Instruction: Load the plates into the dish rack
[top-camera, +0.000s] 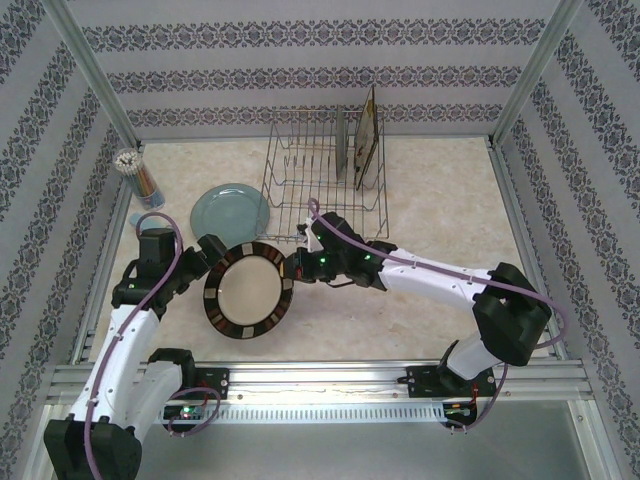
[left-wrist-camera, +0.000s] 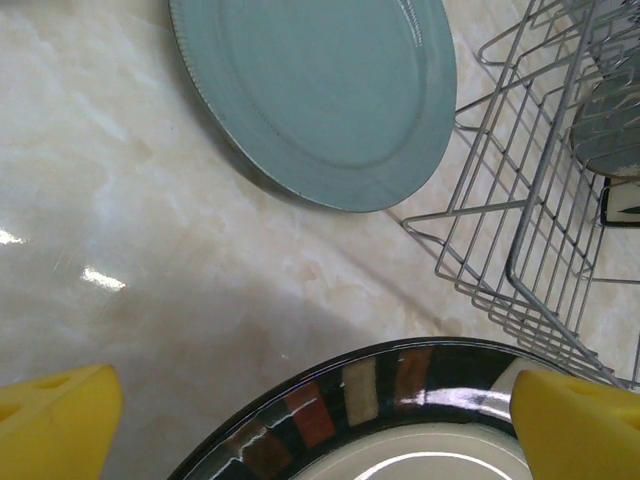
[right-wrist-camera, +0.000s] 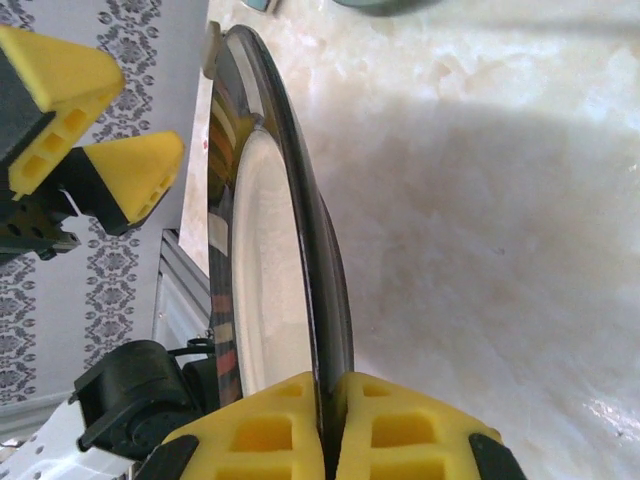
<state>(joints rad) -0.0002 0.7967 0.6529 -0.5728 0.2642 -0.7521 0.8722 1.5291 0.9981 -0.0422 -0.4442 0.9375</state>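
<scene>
Fingers of my right pincer (right-wrist-camera: 328, 420) are pressed fully together on the rim of the dark-brown-rimmed plate (top-camera: 248, 291), pinching its right edge with one yellow pad on each face. The plate sits between my two arms, near the front of the table (top-camera: 440, 200), and throws a soft shadow on the marbled top beneath it; from the right wrist it shows edge-on, pale centre to one side, dark underside to the other. My left pincer (left-wrist-camera: 318, 415) stands wide open and has hold of nothing, its two yellow tips spread just at the plate's left rim, one to either side of the banded border. Beyond that, the light-blue plate (top-camera: 230, 210) lies flat on the table, just beside the left end of the dish rack (top-camera: 300, 175). The rack stands at the back of the table, and two plates are upright at its right end: the square floral plate (top-camera: 368, 135) and, just left of it, a grey plate (top-camera: 343, 150) seen edge-on. A cup of coloured sticks (top-camera: 138, 172) stands at the far left, well apart from the rack.
</scene>
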